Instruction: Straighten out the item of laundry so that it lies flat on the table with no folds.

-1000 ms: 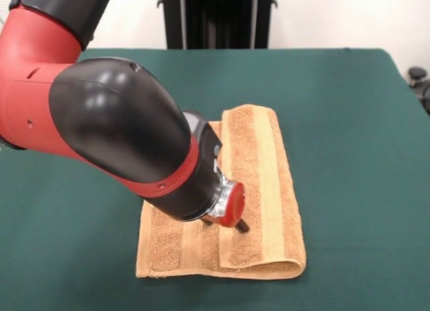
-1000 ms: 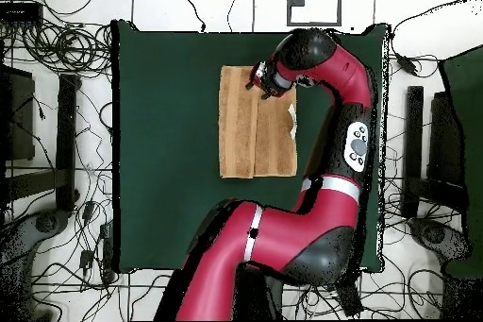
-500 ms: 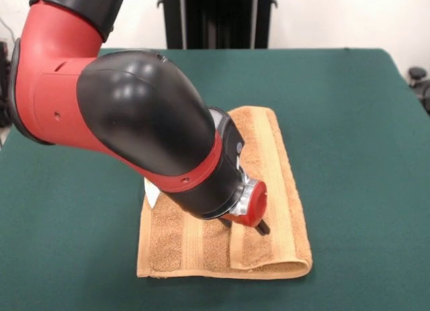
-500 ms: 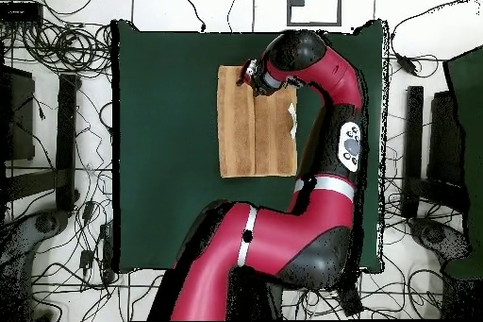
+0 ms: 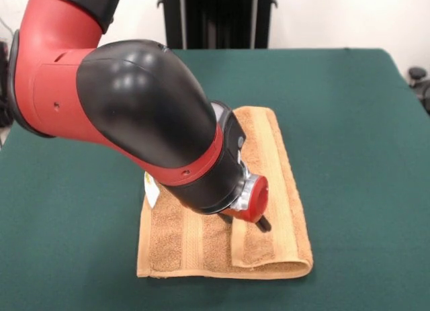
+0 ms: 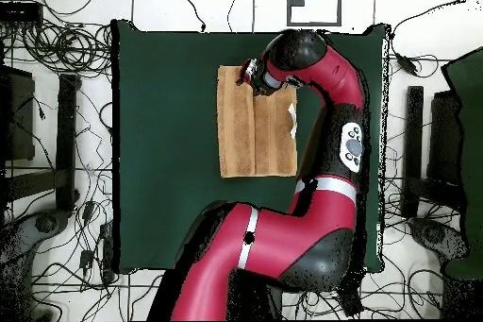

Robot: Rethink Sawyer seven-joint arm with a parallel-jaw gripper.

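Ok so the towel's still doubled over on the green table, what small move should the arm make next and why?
Probably keep sliding the folded flap to the right in the front view with open fingers. The towel lies with one side doubled over, the fold running along its right in the front view, and the gripper sits right at that flap's inner edge. It is open, not pinching the cloth.

Tangled cables (image 6: 57, 63) lie on the floor (image 6: 85, 148).
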